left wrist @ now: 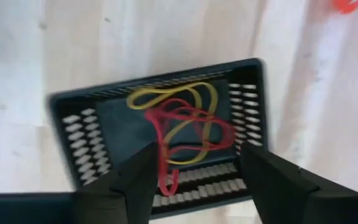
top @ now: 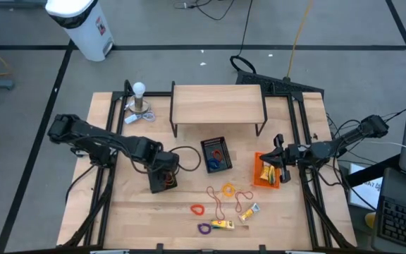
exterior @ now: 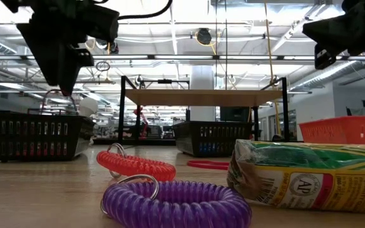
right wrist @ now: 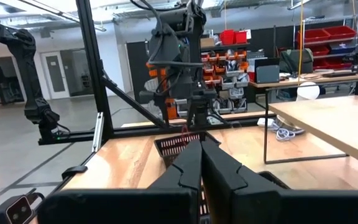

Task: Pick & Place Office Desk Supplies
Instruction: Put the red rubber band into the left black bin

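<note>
Thin red and yellow elastic loops are lying tangled inside a small dark mesh basket on the pale wooden table, directly under the left claw, whose fingers are standing apart and empty above the basket. More supplies are lying loose near the table's front edge: a red coiled band, a purple coiled band, an orange loop and a yellow packet. A second dark mesh basket at the table's centre is holding red and blue loops, in front of a low wooden shelf on black legs. The right claw, fingers pressed together and holding nothing, is hovering over an orange bin at the right side that is carrying yellow packets.
</note>
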Motion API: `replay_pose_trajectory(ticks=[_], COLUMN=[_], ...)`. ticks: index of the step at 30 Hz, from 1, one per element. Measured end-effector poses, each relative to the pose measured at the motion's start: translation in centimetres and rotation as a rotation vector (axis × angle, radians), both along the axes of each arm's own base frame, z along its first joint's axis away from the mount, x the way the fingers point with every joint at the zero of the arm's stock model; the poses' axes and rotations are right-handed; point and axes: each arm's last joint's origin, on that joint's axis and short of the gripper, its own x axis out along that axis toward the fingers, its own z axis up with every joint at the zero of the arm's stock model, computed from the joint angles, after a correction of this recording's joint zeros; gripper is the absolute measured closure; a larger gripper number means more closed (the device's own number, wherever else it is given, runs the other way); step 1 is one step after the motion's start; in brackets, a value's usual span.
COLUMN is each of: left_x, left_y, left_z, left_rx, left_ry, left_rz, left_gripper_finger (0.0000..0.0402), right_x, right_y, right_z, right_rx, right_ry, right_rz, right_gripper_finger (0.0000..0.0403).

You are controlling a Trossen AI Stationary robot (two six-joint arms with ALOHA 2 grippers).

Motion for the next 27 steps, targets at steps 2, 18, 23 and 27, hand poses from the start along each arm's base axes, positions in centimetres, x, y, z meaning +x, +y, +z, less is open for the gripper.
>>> replay_pose_trajectory(ticks=[2, 18, 23, 27], left_x=[0.2, 0.1, -1.0, -1.1], left_y=[0.0, -2.0, -3.5, -4.3], left_z=[0.0, 0.4, 0.2, 0.1], left_rx=[0.014, 0.055, 0.141, 0.203], left_ry=[-0.023, 0.036, 0.079, 0.038], left_rz=[0.011, 0.028, 0.006, 0.001], left_gripper_finger=[0.0149, 0.0054, 0.0081, 0.0097], right_x=[0.0, 0.0, 0.0, 0.0], right_y=[0.0, 0.0, 0.0, 0.0], right_z=[0.0, -0.4, -0.4, -0.5], right_rx=[-0.001, 0.005, -0.003, -0.013], right_ry=[0.004, 0.036, 0.039, 0.048], right_rz=[0.001, 0.005, 0.005, 0.004], right_gripper_finger=[0.0403, 0.0403, 0.0403, 0.0403])
